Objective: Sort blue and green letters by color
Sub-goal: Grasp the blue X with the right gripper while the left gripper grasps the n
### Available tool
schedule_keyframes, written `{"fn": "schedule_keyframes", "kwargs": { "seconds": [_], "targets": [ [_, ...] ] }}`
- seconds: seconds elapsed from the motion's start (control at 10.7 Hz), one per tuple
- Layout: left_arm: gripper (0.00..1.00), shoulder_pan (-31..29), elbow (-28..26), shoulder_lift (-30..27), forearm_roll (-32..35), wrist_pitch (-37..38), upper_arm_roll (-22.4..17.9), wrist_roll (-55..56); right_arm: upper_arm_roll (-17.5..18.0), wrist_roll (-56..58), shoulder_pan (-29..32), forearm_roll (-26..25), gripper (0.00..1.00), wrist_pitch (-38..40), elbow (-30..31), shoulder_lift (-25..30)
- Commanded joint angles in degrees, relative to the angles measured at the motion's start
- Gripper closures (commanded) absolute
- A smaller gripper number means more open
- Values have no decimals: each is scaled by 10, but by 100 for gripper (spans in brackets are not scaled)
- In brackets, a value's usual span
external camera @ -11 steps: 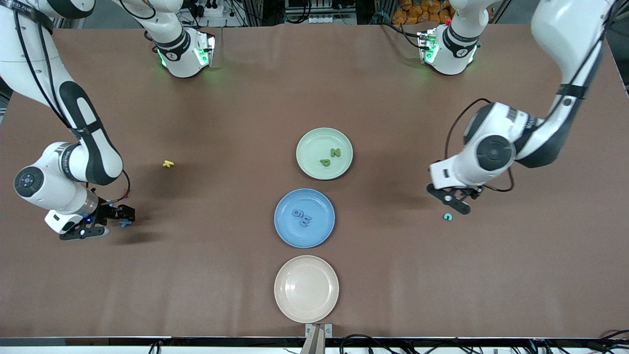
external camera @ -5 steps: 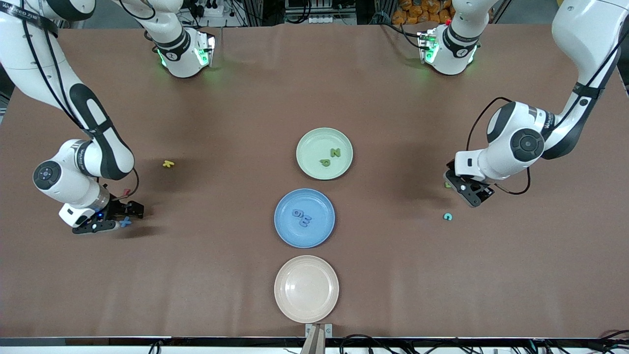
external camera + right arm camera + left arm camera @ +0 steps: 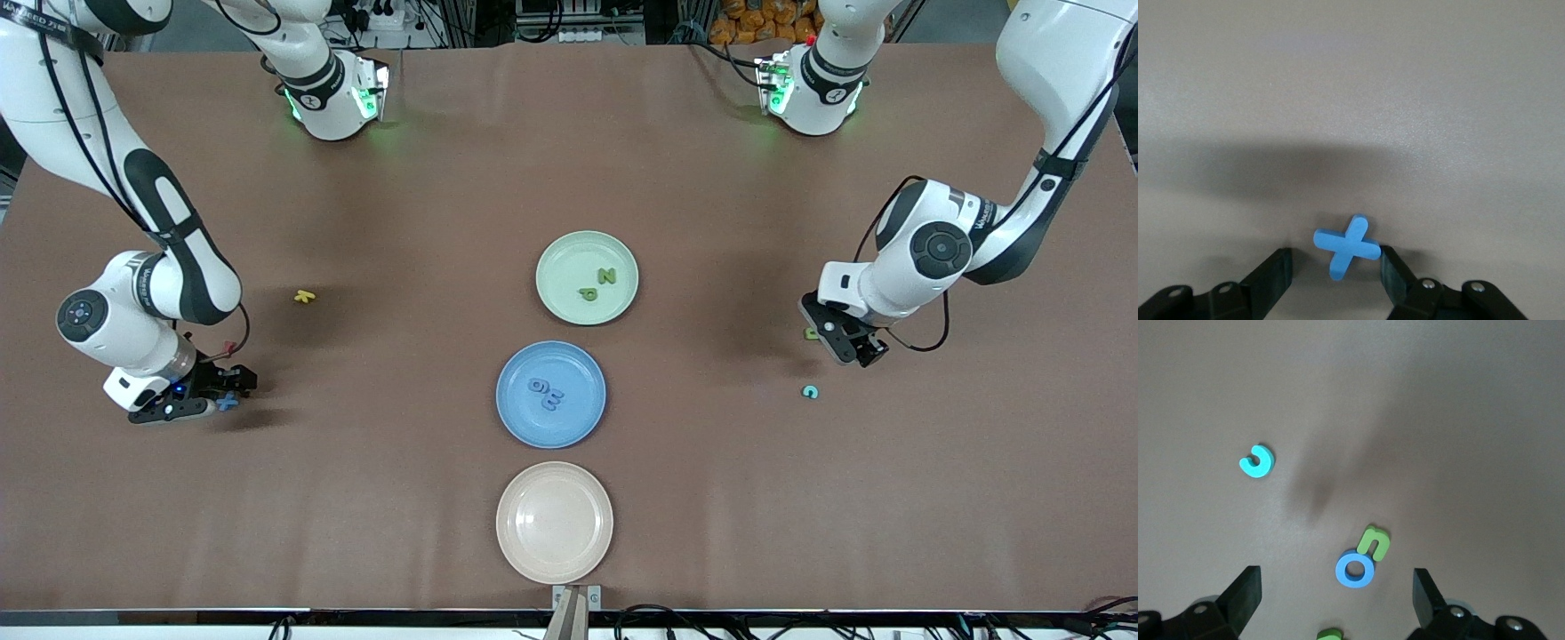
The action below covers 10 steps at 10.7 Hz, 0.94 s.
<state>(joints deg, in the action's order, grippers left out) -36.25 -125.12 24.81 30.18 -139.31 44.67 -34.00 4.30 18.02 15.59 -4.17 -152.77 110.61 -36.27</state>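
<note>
**Bench inventory: letters, plates, two arms**

Right arm: comes from its base at the bench's top edge, folded down low toward its own end of the bench. Right end effector (image 3: pixel 213 396) is down at the bench surface with the blue X (image 3: pixel 1346 246) between its fingers (image 3: pixel 1268 277); one finger touches the X, the other stands a little off it, so the jaws are part-way in and a firm pinch cannot be confirmed. The X lies tilted on the bench. A small dark red letter (image 3: pixel 229 347) lies just beside this end effector.

Left arm: elbow raised, wrist bent down at its own end of the bench. Left end effector (image 3: pixel 840 336) hangs low with its fingers (image 3: pixel 1245 593) spread wide, gripping nothing. Beneath it: a blue O (image 3: pixel 1355 570) touching a green U (image 3: pixel 1373 541); another green piece (image 3: pixel 1329 634) shows only at the edge of the wrist view. A teal C (image 3: pixel 810 391) lies near, nearer the front camera than the end effector.

Plates, mid-bench in a row:
- green plate (image 3: pixel 560 298), holding green N (image 3: pixel 607 276) and green P (image 3: pixel 588 292);
- blue plate (image 3: pixel 520 418), holding three blue letters (image 3: pixel 545 394);
- beige plate (image 3: pixel 524 551), nearest the front camera.

Loose: yellow letter (image 3: pixel 305 296), toward the right arm's end of the bench.
</note>
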Motion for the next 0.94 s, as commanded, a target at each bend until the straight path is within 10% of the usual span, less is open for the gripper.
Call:
{"fn": "schedule_keyframes", "kwargs": {
  "seconds": [0.0,0.56,0.84],
  "targets": [
    [0,-8,-25,-17,12,-19,6,-9,7,5,10,-8,60,-3,4,-3],
    [10,-8,-37,17,68,-60,6,-8,8,-1,8,-1,66,-2,-5,-2],
    [18,-8,-43,32,82,-80,4,-6,8,-10,5,20,35,-5,-8,-2]
  ]
}}
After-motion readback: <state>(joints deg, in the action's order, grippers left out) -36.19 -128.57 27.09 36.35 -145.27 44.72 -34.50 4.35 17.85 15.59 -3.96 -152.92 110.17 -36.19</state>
